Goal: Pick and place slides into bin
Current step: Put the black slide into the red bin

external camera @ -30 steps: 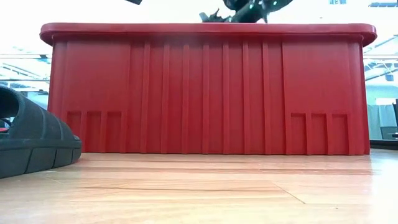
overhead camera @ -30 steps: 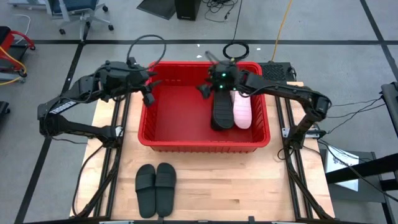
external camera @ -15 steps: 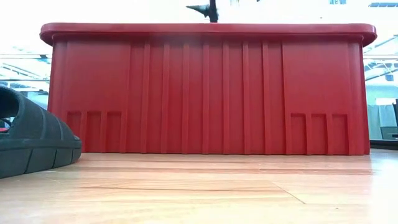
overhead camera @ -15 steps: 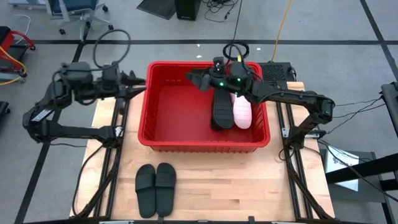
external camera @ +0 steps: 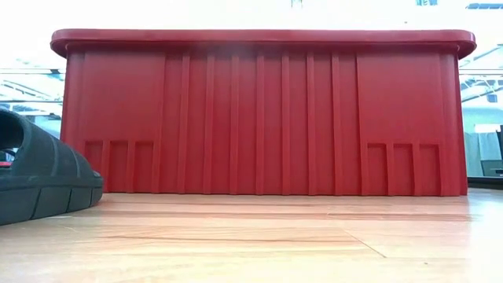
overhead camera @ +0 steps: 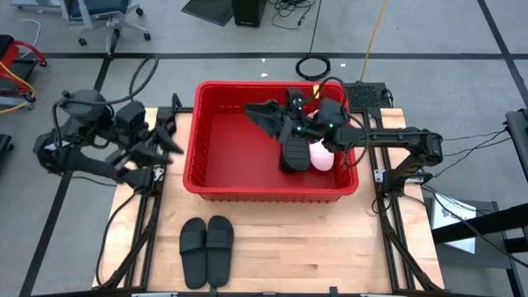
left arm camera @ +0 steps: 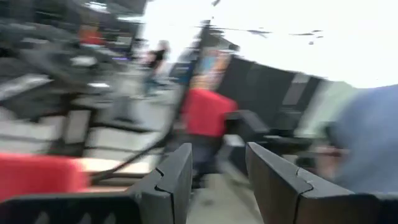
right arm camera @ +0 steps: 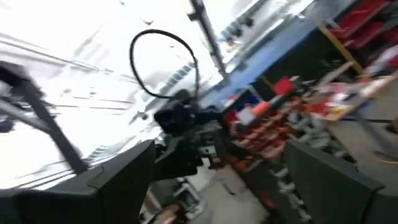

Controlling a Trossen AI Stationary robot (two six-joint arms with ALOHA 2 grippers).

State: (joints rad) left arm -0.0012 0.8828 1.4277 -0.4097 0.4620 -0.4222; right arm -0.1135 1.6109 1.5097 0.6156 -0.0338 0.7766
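My left hand [overhead camera: 165, 136] hangs over the left edge of the counter [overhead camera: 330, 239], just outside the bin [overhead camera: 198, 165], its fingers [left arm camera: 168, 180] spread with nothing between them. My right hand [overhead camera: 262, 117] is above the middle of the bin, fingers [right arm camera: 118, 180] spread wide and empty. The red bin sits at the far middle of the counter. Inside it, toward the right, lie a black slide [overhead camera: 294, 153] and a pink slide [overhead camera: 320, 155], side by side and touching. Two more black slides, a pair [overhead camera: 206, 250], rest on the near left of the counter, just in front of the bin; one of them [external camera: 39, 181] shows at the left in the low view.
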